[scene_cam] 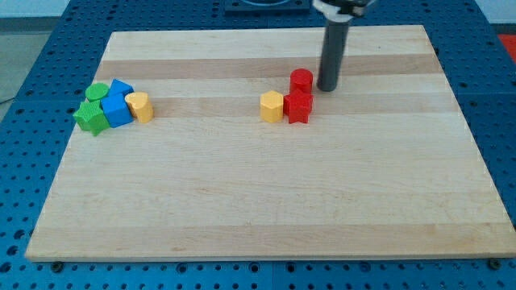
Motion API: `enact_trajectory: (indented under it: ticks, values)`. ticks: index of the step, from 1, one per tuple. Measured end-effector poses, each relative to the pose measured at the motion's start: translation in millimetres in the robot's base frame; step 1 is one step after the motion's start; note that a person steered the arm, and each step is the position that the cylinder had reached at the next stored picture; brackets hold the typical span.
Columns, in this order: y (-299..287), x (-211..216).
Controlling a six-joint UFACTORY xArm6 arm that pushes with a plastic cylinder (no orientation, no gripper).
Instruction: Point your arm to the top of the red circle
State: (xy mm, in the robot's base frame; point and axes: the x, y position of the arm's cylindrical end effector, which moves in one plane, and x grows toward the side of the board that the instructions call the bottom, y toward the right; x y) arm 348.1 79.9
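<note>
Jaws we have none: our arm ends in a straight dark rod, so nothing opens, closes or clamps, and my tip (329, 88) simply rests at the board's surface.

Starting from the view's bottom, the wooden board (266, 209) lies pale and smooth, its planks running side to side with faint grain lines. Around its edges we see a blue perforated table (500, 121).

Farther up, toward the view's left, a small cluster sits packed together: a green star-like block (91, 118), a green round block (97, 91) behind it, a blue cube-like block (117, 110), another blue block (121, 87) at the back, and a yellow block (140, 105) touching the cluster's right side.

Near the board's middle we see a yellow hexagonal block (272, 105), and just to its right a red block (298, 105) with a notched outline.

Behind that red block stands the red circle (301, 80), a short, glossy red cylinder with a flat round top, touching or nearly touching the red block in front of it. It lies in the upper middle of the board. My tip sits just beside it on the view's right, close to its side and slightly toward the view's bottom of its top edge, rather than above it. All blocks look like smooth solid plastic.
</note>
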Motion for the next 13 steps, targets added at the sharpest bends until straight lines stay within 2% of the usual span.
enact_trajectory:
  ticks: [1, 2, 3, 4, 5, 7, 8, 9, 10, 11, 13]
  values:
    - [-37, 0]
    - [-40, 0]
    - [-1, -27]
    - [-10, -61]
    - [-38, -61]
    - [-41, -11]
    - [-41, -18]
    - [-57, -64]
    - [-101, -74]
    - [-119, -48]
    - [-119, -4]
